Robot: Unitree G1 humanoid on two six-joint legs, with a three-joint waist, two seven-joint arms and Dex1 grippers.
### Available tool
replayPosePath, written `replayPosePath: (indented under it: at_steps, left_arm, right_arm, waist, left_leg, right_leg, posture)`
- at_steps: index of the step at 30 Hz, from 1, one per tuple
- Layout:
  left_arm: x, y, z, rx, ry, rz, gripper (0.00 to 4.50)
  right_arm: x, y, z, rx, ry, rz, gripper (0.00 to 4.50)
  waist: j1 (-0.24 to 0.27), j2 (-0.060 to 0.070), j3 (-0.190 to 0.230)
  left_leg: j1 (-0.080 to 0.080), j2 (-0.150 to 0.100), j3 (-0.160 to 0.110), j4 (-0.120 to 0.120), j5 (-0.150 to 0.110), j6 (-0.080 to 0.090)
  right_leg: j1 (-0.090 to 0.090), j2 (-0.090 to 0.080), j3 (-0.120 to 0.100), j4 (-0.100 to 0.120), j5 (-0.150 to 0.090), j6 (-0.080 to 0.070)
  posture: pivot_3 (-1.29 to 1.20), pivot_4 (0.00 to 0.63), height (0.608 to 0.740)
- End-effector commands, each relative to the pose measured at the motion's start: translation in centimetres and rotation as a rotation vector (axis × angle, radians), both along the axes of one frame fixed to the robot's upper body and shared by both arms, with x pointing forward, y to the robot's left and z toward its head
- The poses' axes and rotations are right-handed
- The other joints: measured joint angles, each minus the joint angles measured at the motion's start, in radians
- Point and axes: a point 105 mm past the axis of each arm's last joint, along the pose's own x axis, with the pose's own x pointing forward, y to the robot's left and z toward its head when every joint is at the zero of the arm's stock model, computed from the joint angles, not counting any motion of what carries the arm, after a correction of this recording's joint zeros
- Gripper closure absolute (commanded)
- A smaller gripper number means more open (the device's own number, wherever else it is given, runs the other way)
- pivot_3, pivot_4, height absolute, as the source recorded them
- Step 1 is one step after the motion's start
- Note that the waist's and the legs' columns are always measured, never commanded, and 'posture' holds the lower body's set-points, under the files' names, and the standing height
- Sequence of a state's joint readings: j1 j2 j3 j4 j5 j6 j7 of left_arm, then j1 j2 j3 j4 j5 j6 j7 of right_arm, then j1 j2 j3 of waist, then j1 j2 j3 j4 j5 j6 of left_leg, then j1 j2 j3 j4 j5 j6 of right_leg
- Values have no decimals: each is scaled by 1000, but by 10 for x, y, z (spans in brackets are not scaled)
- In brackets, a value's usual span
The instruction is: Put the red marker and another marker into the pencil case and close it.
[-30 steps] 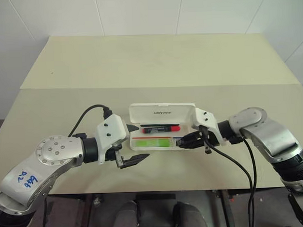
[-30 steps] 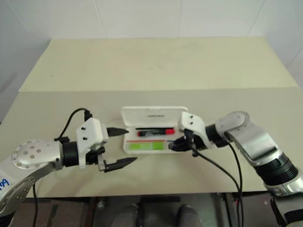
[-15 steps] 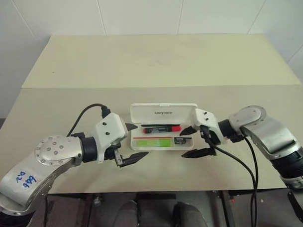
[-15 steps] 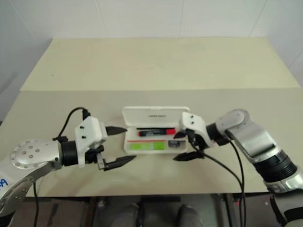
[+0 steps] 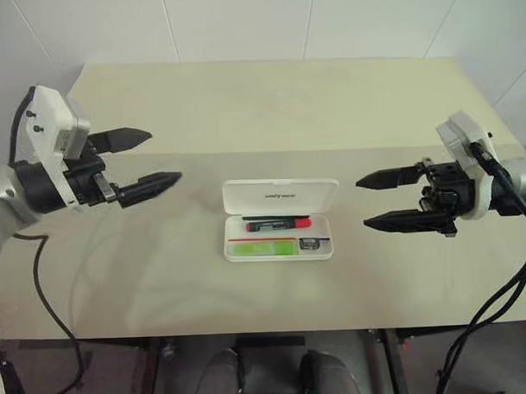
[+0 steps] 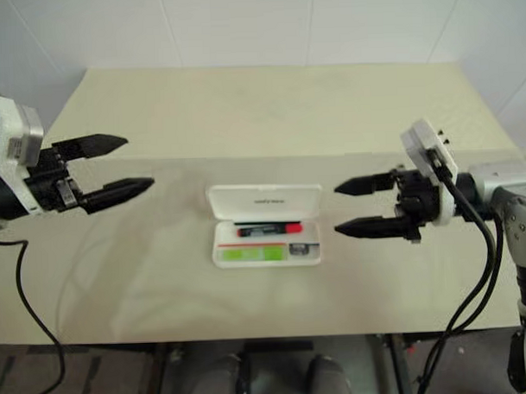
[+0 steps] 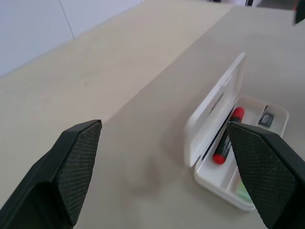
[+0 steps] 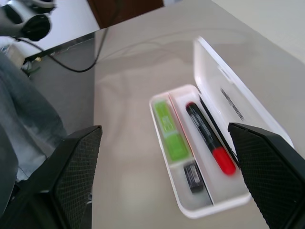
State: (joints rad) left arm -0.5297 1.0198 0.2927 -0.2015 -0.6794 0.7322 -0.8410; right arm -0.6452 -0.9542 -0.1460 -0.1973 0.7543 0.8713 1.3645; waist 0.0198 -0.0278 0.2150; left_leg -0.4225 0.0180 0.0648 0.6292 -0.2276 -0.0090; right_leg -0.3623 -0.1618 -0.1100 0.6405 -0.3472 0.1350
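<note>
Well to the left of the table's middle, the left gripper (image 5: 145,158) hangs above the beige table (image 5: 269,110) with its two black fingers spread wide and nothing between them, pointing toward the centre. Near the middle of the table, well apart from that gripper and lower than it, lies the pencil case (image 5: 279,220), a flat white box with rounded corners. Its lid is raised and leans back on the far side, with small dark print on the face turned this way. Inside, the red marker (image 5: 278,223) lies lengthwise in the far compartment, its black barrel on the left and its red cap on the right. Just in front of it, the lime-green highlighter (image 5: 262,246) lies in the near compartment, parallel to the marker. A small dark grey stub (image 5: 311,243) rests at the right end of that same compartment. Further right, the right gripper (image 5: 375,202) hangs over the table beyond the case's right end, clear of it, its fingers likewise parted wide and empty, pointing back toward the case.
</note>
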Motion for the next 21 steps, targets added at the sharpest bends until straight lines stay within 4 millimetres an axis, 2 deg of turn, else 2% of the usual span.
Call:
replayPosePath:
  at_steps: [1, 2, 5, 9, 13, 16, 21]
  left_arm:
    - [15, 8, 8, 17, -29, 7, 423]
    - [19, 7, 7, 14, -24, -1, 622]
    - [31, 4, -3, 16, -4, -21, 1647]
    - [49, -5, -13, -23, 5, -65, 2972]
    - [74, -22, -21, -64, 23, -115, 4380]
    - [89, -39, -23, -75, 33, -156, 4446]
    - [93, -59, -39, -7, 83, -227, 4446]
  right_arm:
    - [-16, 15, 26, 43, -87, 68, 0]
    - [-15, 18, 28, 47, -98, 56, 0]
    - [4, 24, 34, 57, -136, -54, 0]
    - [6, 29, 37, 49, -167, -45, 0]
    - [11, 29, 43, 32, -220, -65, 0]
    - [13, 30, 46, 14, -245, -81, 0]
    - [9, 26, 50, -5, -276, -98, 0]
  waist:
    - [1, 0, 0]
    - [2, 0, 0]
    - [2, 0, 0]
    - [5, 0, 0]
    - [5, -1, 0]
    - [4, -1, 0]
    - [-6, -1, 0]
  left_leg:
    - [-1, 0, 0, 0, 0, 0]
    - [-1, 0, 0, 0, 0, 0]
    - [-1, 0, 0, 0, 0, 0]
    - [-1, 0, 0, 1, 0, 0]
    - [-2, 0, 1, 2, 0, 0]
    - [-2, 0, 1, 2, 0, 0]
    - [-2, 0, 2, 1, 0, 0]
  right_leg:
    - [0, 0, 0, 2, 0, 0]
    - [0, 0, 0, 2, 0, 0]
    - [0, 0, 0, 2, 0, 0]
    - [0, 0, 0, 3, 0, 0]
    - [-1, 0, 0, 3, 0, 0]
    - [-1, 0, 0, 4, 0, 1]
    - [-2, 0, 0, 3, 0, 1]
  posture:
    - [0, 150, 740]
    - [0, 150, 740]
    - [0, 150, 740]
    - [0, 150, 740]
    - [0, 150, 740]
    - [0, 150, 740]
    - [0, 150, 740]
